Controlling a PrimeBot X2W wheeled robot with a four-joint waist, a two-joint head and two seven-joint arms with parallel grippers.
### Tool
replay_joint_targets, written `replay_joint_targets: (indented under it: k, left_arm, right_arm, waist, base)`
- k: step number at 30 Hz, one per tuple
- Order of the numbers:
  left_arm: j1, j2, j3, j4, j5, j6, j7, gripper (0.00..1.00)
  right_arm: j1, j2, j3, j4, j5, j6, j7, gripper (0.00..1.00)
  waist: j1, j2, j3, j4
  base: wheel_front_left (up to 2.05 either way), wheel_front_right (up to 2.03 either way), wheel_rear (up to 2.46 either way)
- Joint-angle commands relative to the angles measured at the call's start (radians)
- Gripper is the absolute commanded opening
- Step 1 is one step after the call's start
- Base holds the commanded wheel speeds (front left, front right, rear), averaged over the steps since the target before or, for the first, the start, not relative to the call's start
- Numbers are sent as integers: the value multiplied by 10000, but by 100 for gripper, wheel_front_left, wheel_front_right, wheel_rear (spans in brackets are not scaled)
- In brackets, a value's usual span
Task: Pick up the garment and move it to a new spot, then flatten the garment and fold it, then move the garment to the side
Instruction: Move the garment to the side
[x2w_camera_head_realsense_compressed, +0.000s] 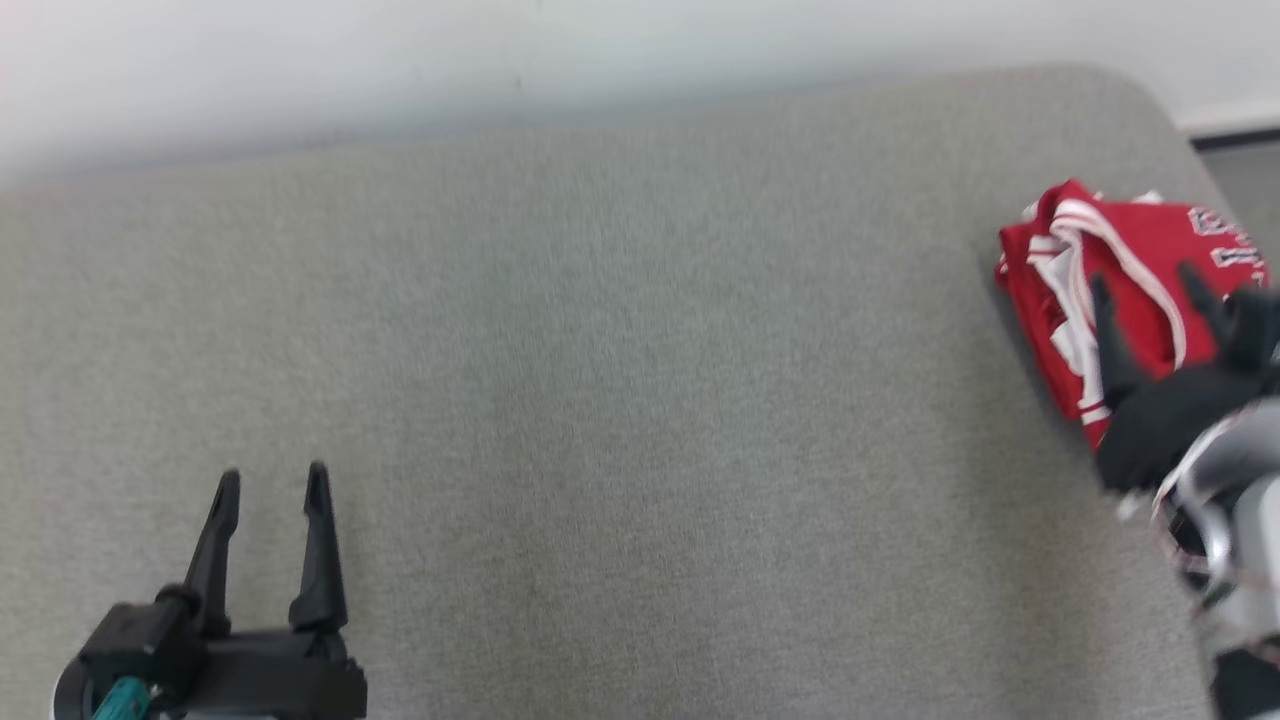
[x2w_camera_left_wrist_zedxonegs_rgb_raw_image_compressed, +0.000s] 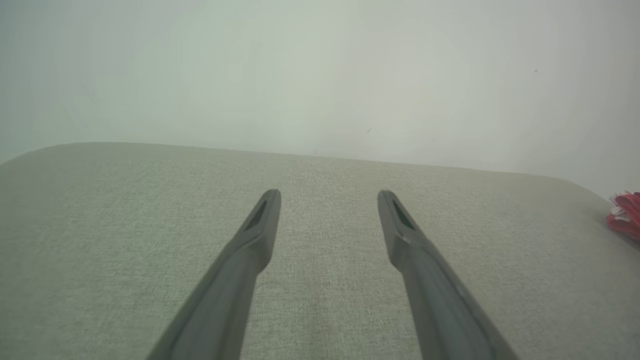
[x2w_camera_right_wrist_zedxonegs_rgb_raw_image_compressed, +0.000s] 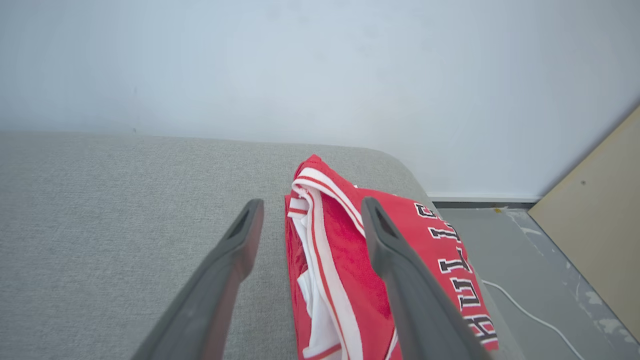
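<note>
The red jersey (x2w_camera_head_realsense_compressed: 1130, 250) lies folded at the grey fabric surface's (x2w_camera_head_realsense_compressed: 640, 350) far right corner, so the task looks essentially done. The right gripper (x2w_camera_head_realsense_compressed: 1145, 278) hovers over it, fingers wide and empty. The left gripper (x2w_camera_head_realsense_compressed: 274, 473) is likewise wide and empty.

Smooth cloth garment (x2w_camera_head_realsense_compressed: 1140, 245), matt coarse-woven grey surface (x2w_camera_head_realsense_compressed: 600, 400).

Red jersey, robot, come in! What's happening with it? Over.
Left gripper open, idle over grey fabric surface. Right gripper open above folded red-and-white jersey, not gripping. Nothing blocking.
</note>
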Motion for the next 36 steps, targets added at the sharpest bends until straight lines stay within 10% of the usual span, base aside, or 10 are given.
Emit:
replay_joint_targets:
  k: [1,12,36]
  left_arm:
    - [320,3,104,131,-93,64,5,100]
    - [1267,4,347,570,-155,234,3,100]
    - [1894,4,298,960,-208,328,5,100]
  right_arm:
    - [613,71,308,-204,442,-32,-646,100]
    - [3054,707,1477,-286,1745,-32,-3618,100]
    - [3683,1913,1696,1070,1109,-32,-4771,100]
  waist:
    - [2,1,-1250,58]
    - [2,1,-2194,393]
    - [2,1,-2744,795]
  base:
    - [0,0,0]
    - [0,0,0]
    - [0,0,0]
